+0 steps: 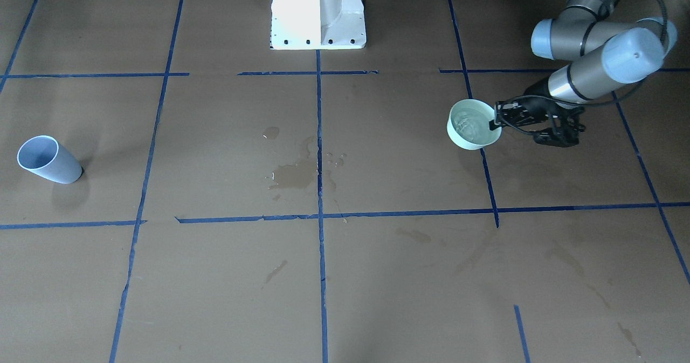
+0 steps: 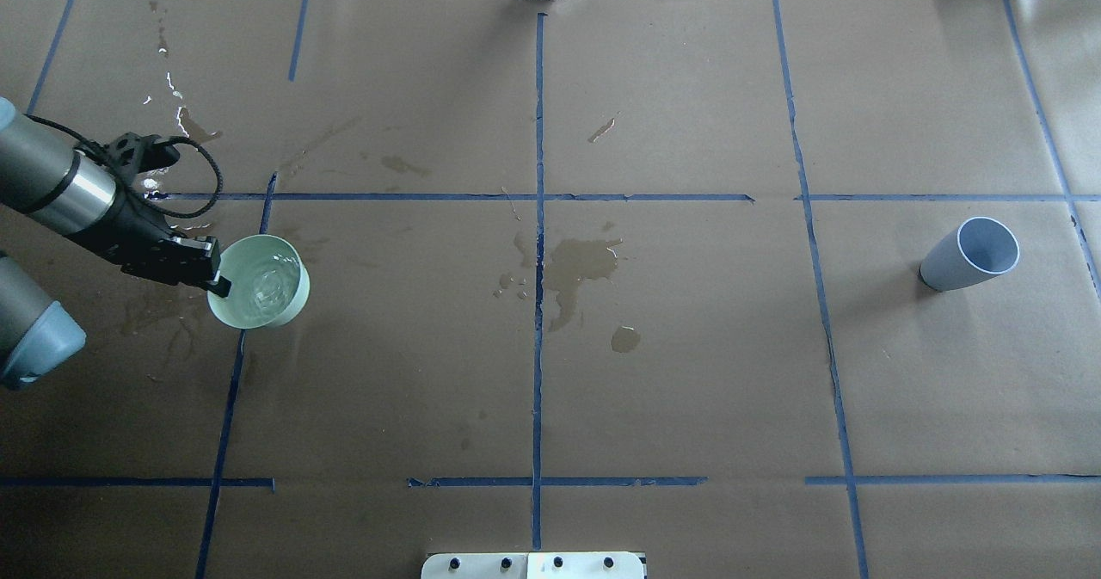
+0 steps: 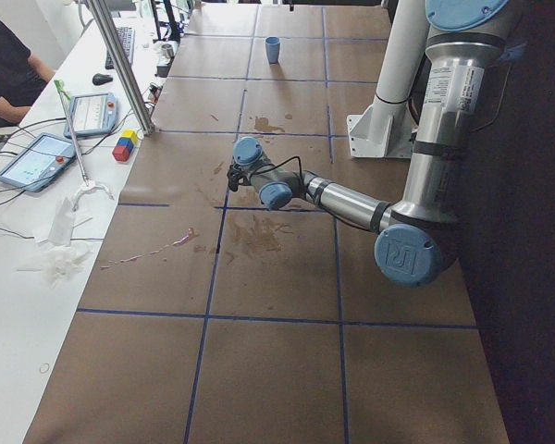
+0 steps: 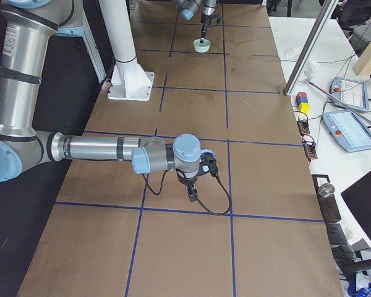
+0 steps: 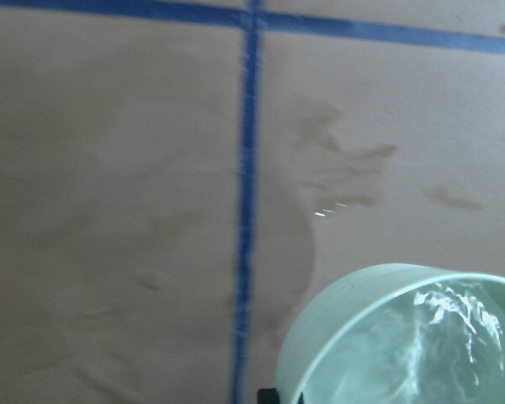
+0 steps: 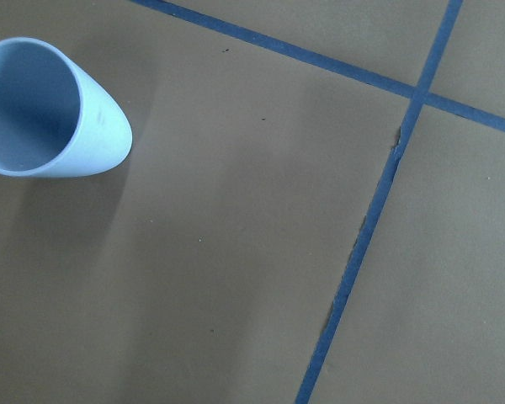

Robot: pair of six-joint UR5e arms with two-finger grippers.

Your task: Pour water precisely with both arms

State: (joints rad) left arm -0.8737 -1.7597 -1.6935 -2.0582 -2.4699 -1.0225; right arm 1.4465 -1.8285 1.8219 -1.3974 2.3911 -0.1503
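Observation:
My left gripper (image 1: 497, 119) is shut on the rim of a pale green cup (image 1: 470, 134), which it holds upright; both also show in the overhead view, the gripper (image 2: 217, 280) at the cup's (image 2: 288, 299) left side. The water (image 2: 258, 288) in the cup ripples and glints, as in the left wrist view (image 5: 421, 349). A blue-grey cup (image 2: 968, 256) stands empty at the far right of the table, also in the right wrist view (image 6: 50, 109). My right gripper (image 4: 191, 193) shows only in the exterior right view, pointing down near the table; I cannot tell whether it is open or shut.
Spilled water (image 2: 578, 267) lies in a puddle at the table's centre, with dried stains around. The white pedestal (image 1: 318, 12) stands at the robot's edge. Blue tape lines cross the brown paper. Tablets (image 4: 349, 127) and a person (image 3: 5, 65) are beside the table's far edge.

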